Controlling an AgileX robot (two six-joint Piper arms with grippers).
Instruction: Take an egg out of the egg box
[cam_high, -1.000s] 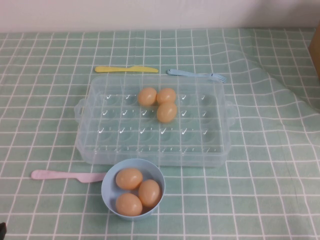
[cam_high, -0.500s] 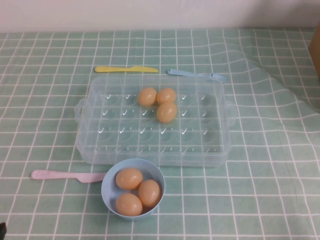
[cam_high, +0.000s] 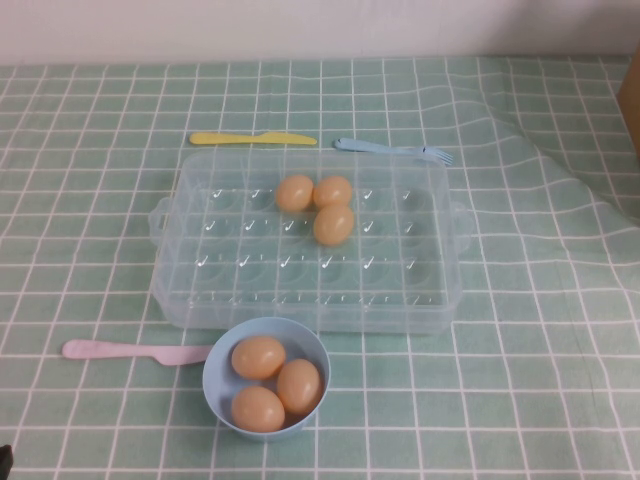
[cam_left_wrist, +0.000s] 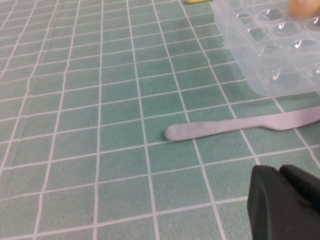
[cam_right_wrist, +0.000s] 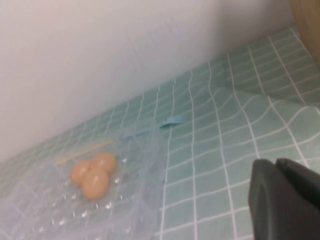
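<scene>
The clear egg box sits mid-table with three tan eggs clustered in its far middle dimples. Three more eggs lie in the light-blue bowl just in front of the box. Neither arm shows over the table in the high view. My left gripper is shut and empty, low over the cloth at the near left, beside the pink knife and the box's corner. My right gripper is shut and empty, off to the right, with the box and its eggs at a distance.
A yellow knife and a blue fork lie behind the box. The pink knife lies left of the bowl. The green checked cloth is rumpled at the far right, beside a brown object at the edge.
</scene>
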